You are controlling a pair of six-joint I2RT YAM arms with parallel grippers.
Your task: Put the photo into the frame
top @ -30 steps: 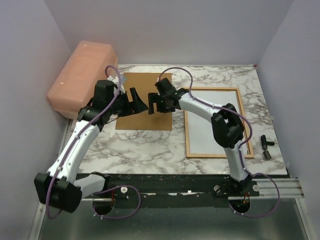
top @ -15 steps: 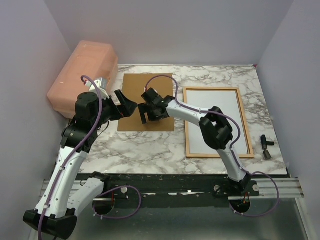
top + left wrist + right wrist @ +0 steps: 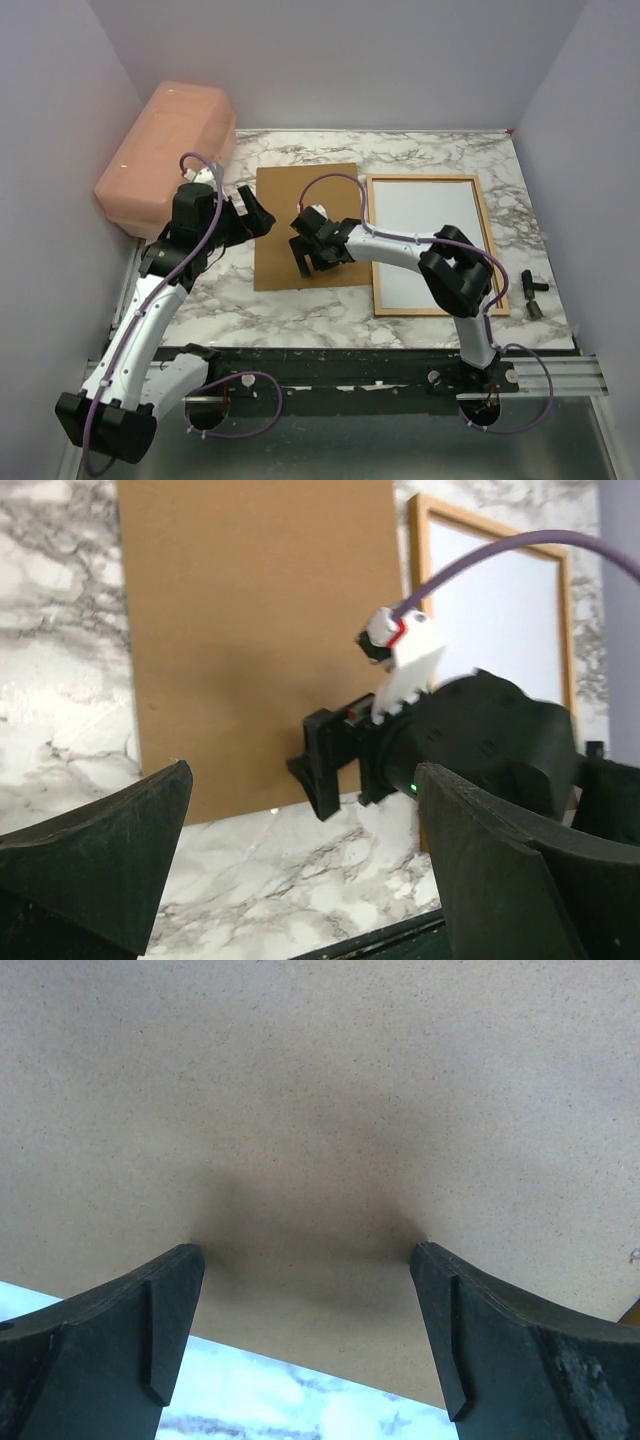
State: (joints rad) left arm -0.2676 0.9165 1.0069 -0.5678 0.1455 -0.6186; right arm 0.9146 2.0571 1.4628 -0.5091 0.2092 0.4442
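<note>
The orange-brown wooden frame (image 3: 487, 240) lies flat at the right of the table, and its inside shows plain white. It also shows in the left wrist view (image 3: 420, 590). The photo's printed picture is not in view. A plain brown backing board (image 3: 300, 200) lies just left of the frame. My right gripper (image 3: 318, 252) is open, with both fingertips (image 3: 185, 1265) down on the board (image 3: 320, 1090) near its front edge. My left gripper (image 3: 255, 215) is open and empty, above the board's left edge (image 3: 260, 630). The left wrist view shows the right gripper (image 3: 335, 765).
A pink plastic box (image 3: 165, 155) stands at the back left, close behind my left arm. Small black parts (image 3: 533, 295) lie on the marble table (image 3: 300, 300) right of the frame. Walls close in the left, back and right sides.
The right gripper has slid the backing board toward the near edge and a little right, closer to the frame. The left gripper has drawn back left, above the board's left edge.
</note>
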